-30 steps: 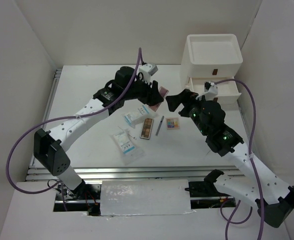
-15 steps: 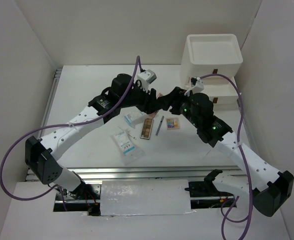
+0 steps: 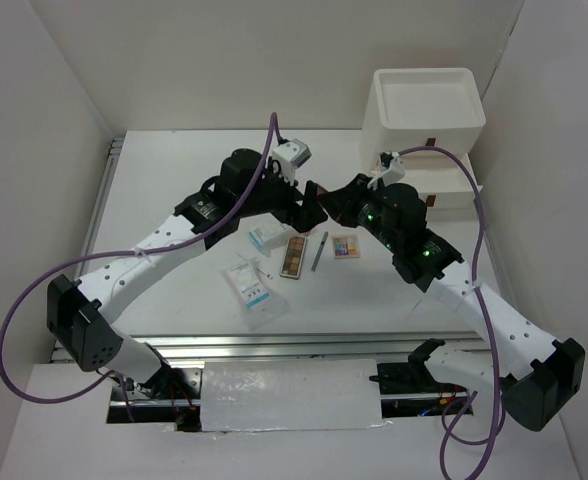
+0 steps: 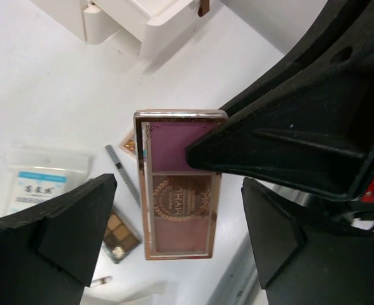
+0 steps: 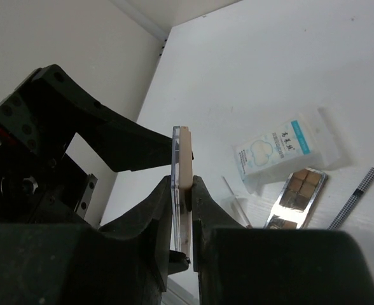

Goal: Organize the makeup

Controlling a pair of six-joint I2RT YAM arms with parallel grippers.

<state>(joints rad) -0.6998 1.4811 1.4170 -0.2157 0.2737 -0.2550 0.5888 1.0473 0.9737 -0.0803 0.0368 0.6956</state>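
The pink compact (image 4: 177,190) hangs in the air above the table, edge-on in the right wrist view (image 5: 185,152). My right gripper (image 5: 182,184) is shut on its upper part. My left gripper (image 4: 179,213) stands open around it, fingers apart from its sides. In the top view both grippers meet at mid-table, left (image 3: 302,200) and right (image 3: 327,205). Below them lie a brown palette (image 3: 294,256), a multicoloured palette (image 3: 346,246), a thin grey pencil (image 3: 319,251) and two printed sachets (image 3: 271,234) (image 3: 251,285).
A white stacked drawer unit (image 3: 424,115) stands at the back right, a lower drawer (image 4: 155,28) pulled out toward the table. White walls close in the left, back and right sides. Purple cables loop off both arms.
My right gripper came in from the right and shut on the pink compact. My left gripper, shut on it before, has opened and let go.
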